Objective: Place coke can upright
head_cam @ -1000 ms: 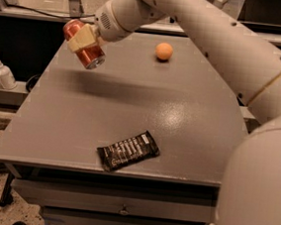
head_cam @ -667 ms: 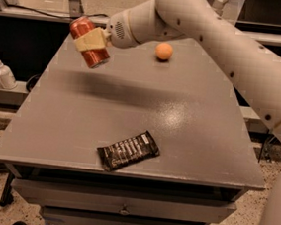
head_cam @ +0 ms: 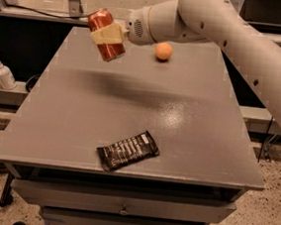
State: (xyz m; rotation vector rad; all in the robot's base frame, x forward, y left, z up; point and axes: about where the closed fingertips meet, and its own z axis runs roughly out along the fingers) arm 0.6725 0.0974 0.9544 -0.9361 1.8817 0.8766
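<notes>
Pick-up part is sorted: the coke can (head_cam: 100,19) is clamped between the jaws of the gripper (head_cam: 108,34) and held slightly tilted in the air, not touching the table (head_cam: 80,123) below them. Nothing is set down yet, so lowering it onto its base and letting go is what's left. The orange ball (head_cam: 163,51) is parked off to one side of the jaws.

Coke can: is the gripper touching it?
Touching. The camera view shows the gripper clamped around the middle of the can, holding it tilted above the table.
</notes>
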